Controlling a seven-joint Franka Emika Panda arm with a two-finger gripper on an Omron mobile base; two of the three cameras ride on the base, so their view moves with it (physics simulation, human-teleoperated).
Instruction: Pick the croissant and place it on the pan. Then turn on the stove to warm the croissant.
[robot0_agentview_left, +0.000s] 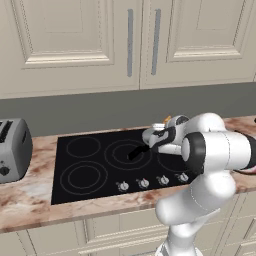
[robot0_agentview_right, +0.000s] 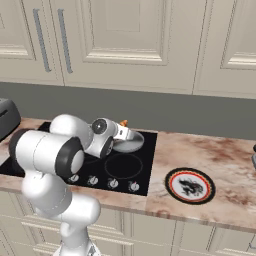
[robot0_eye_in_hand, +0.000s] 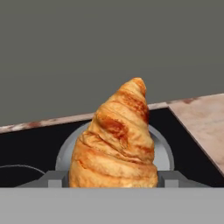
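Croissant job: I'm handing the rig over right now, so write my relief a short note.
Gripper: shut on the orange-brown flaky croissant, carried above the stove.
Small round grey metal pan: on the back right burner of the flat black glass stove, just beyond the croissant.
Done: croissant picked up.
Left: set it in the pan, let go, then turn a silver knob to heat it.

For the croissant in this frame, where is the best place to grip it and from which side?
Grip the croissant across its thick lower body, one finger on each flank, coming along its length from the blunt end. The hand view shows it widest low down and tapering to a narrow tip, which would slip. The hand grips it there, above the pan.
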